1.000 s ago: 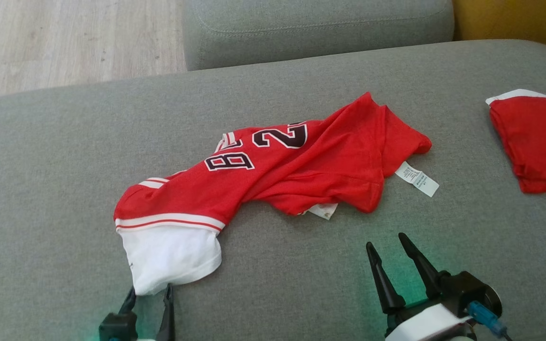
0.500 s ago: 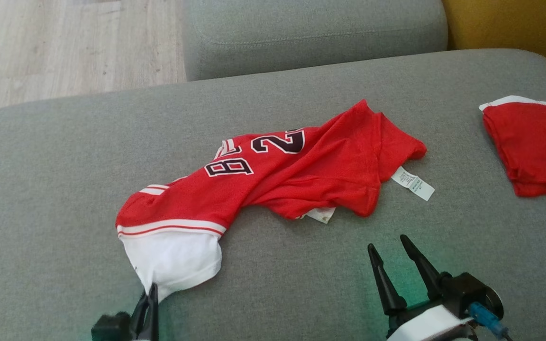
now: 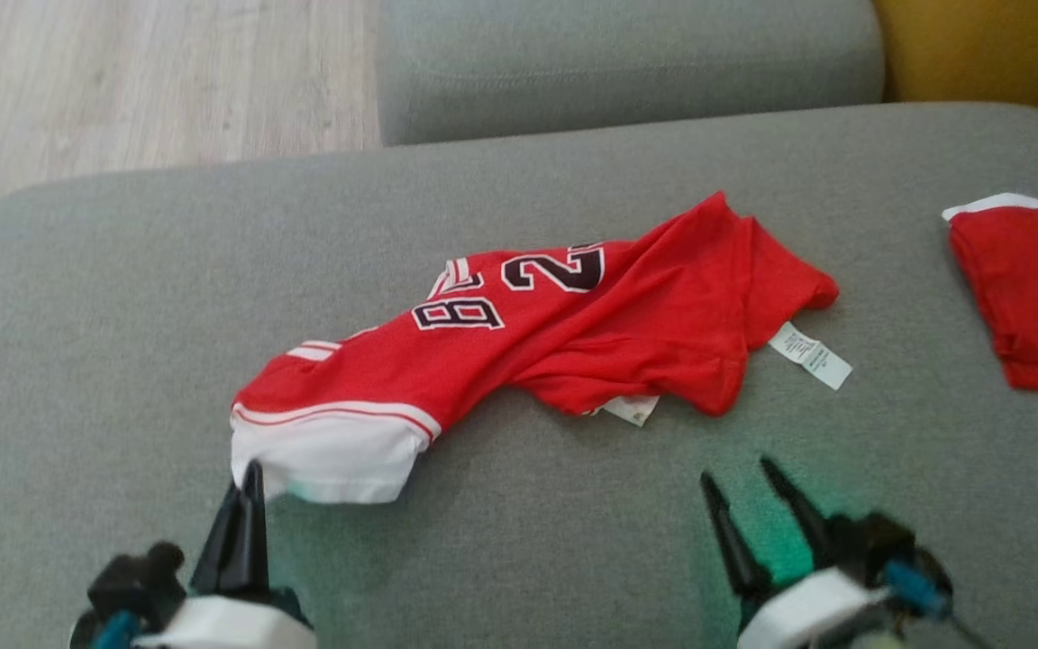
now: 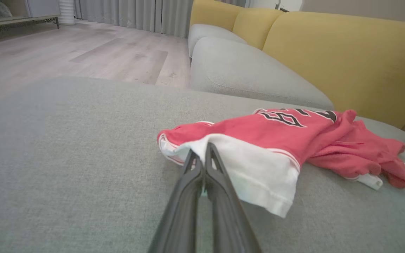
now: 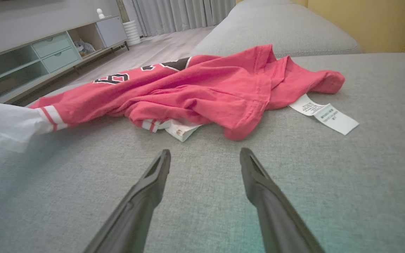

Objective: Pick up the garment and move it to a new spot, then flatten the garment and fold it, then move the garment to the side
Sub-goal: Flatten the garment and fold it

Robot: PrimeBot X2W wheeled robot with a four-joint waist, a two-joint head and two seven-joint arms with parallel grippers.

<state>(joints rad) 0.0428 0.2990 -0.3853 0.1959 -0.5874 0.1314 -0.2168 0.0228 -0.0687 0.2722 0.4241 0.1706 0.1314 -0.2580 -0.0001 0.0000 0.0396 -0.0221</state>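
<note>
The red garment (image 3: 573,342) lies crumpled on the middle of the grey sofa seat (image 3: 104,297). The left gripper (image 3: 247,476) has its fingers pressed together on the white sleeve (image 3: 330,460) (how much cloth they caught is hard to tell), so lift slowly. The right gripper (image 3: 737,470), fingers apart, should take the near red edge first.

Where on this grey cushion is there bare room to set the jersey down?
Widest bare patch: the left part of the cushion, between its edge and the jersey. Another strip runs behind the jersey, up to the neighbouring cushion. The right is crowded: care label, then a second red cloth. The left gripper is shut on the jersey's white end.
</note>
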